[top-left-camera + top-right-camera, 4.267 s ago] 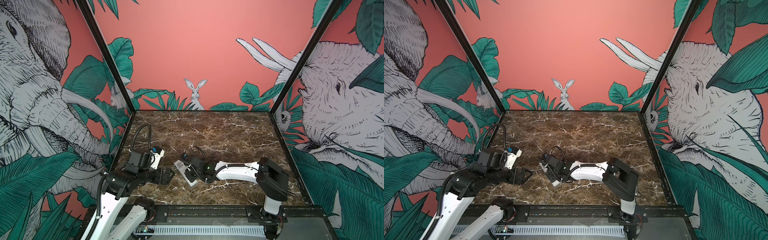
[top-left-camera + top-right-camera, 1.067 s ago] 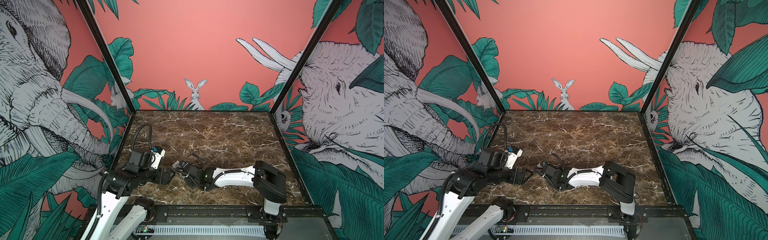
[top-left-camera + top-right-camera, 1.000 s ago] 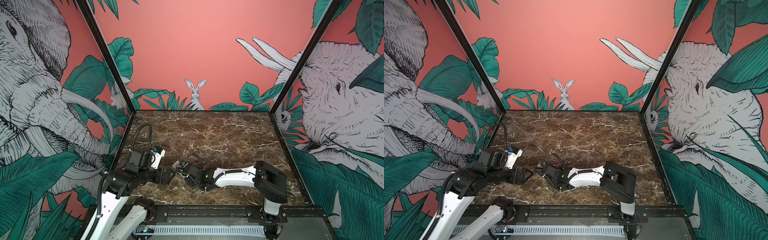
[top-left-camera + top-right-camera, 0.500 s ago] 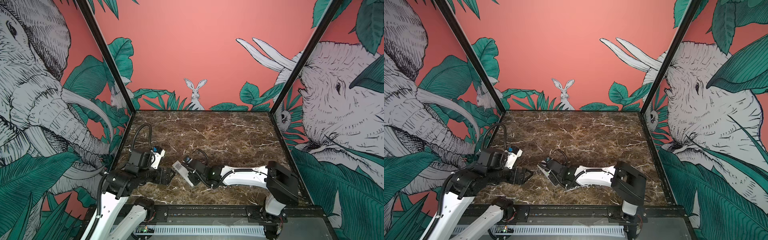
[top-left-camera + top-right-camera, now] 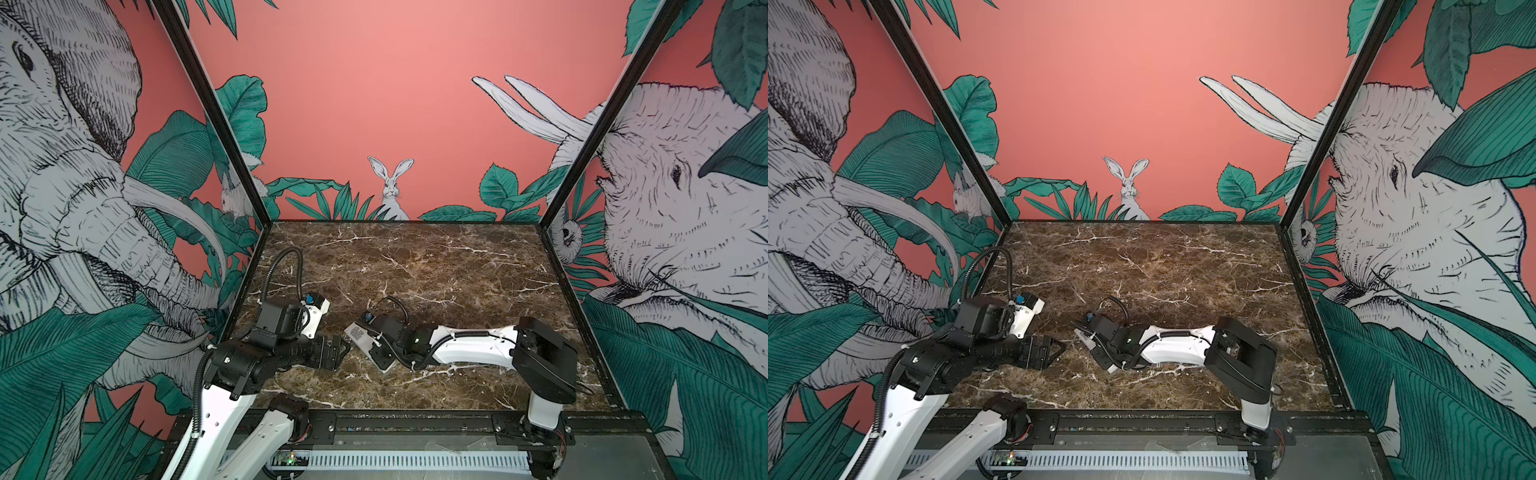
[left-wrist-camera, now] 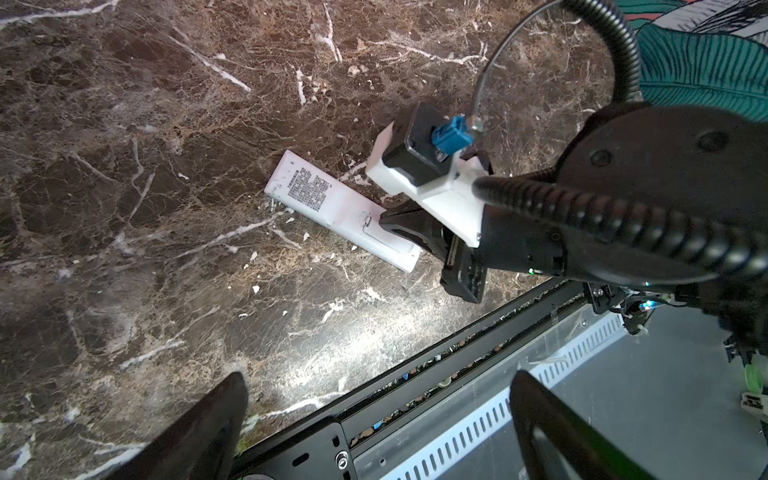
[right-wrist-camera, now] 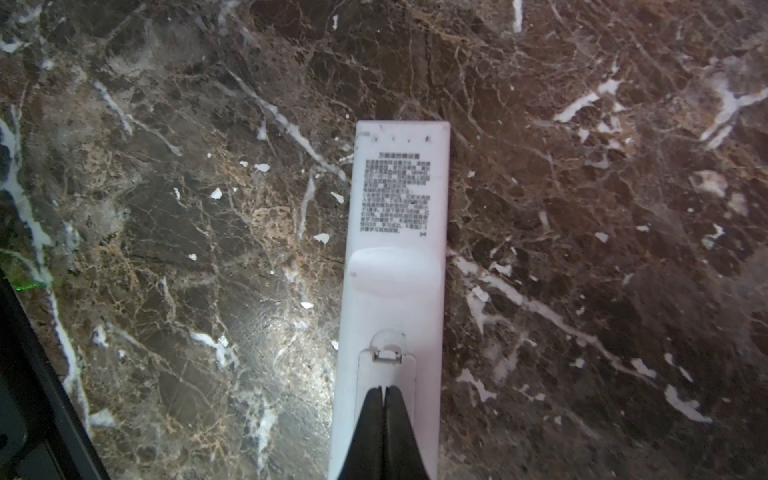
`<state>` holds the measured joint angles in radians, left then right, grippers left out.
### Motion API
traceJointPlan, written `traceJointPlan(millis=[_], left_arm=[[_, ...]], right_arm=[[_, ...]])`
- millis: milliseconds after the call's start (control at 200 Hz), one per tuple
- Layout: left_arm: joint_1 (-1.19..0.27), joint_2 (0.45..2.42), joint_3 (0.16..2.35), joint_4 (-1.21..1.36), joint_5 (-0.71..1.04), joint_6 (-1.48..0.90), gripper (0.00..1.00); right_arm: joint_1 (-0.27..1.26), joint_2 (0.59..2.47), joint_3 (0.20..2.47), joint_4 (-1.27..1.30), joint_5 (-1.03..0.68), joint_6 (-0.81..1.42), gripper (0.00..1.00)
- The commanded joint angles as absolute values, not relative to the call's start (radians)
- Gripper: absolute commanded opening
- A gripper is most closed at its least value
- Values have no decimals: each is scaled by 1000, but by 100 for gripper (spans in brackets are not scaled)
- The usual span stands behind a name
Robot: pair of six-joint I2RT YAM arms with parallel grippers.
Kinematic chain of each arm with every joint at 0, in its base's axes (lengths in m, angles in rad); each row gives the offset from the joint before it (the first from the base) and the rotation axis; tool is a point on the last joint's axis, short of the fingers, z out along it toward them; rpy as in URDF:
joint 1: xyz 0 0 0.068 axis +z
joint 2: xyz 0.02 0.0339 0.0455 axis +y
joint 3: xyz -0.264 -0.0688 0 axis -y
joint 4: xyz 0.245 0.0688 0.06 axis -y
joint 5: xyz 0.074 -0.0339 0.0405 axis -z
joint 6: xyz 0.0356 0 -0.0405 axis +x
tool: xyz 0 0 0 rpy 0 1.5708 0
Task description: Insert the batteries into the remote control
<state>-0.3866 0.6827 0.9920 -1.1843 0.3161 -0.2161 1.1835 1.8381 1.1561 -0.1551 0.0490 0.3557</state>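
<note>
The remote control [image 7: 395, 249] lies back-up on the marble table, a slim white bar with printed text and a closed battery cover [image 7: 386, 374]; it also shows in both top views [image 5: 357, 334] [image 5: 1084, 334] and in the left wrist view [image 6: 328, 208]. My right gripper [image 7: 383, 390] is shut, empty, its tips over the cover just behind the latch [image 5: 376, 353] [image 5: 1100, 353] [image 6: 384, 220]. My left gripper [image 6: 378, 376] stands open and empty, left of the remote near the front edge [image 5: 343, 351] [image 5: 1057, 351]. The batteries are out of view.
A black front rail [image 6: 415, 374] and a white slotted duct [image 6: 478, 424] run along the table's front edge, close to the remote's near end. Small white flecks [image 7: 320, 237] lie scattered on the marble. Patterned walls enclose the table on three sides.
My right arm is almost where it was, and its jaws have closed. The left arm has not moved.
</note>
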Motion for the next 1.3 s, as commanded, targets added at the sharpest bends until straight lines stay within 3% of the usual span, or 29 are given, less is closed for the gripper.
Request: traceJointPlan(millis=[0,440,855,1290], left_arm=[[-389,675,979,-1189,310,-212,99],[-390,678,979,-1189,312,-211,99],[-388,682,980,-1186,313,-212,99],[-384,679,979,-1184,318,-210,99]], right_arm=[[1179,1863,1187,-177,32,355,1],[1136,1935,1205,-308,107,461,2],[1134,1944,1235,-364,38,426,4],[1124,1860,1231,-399,44,417,30]])
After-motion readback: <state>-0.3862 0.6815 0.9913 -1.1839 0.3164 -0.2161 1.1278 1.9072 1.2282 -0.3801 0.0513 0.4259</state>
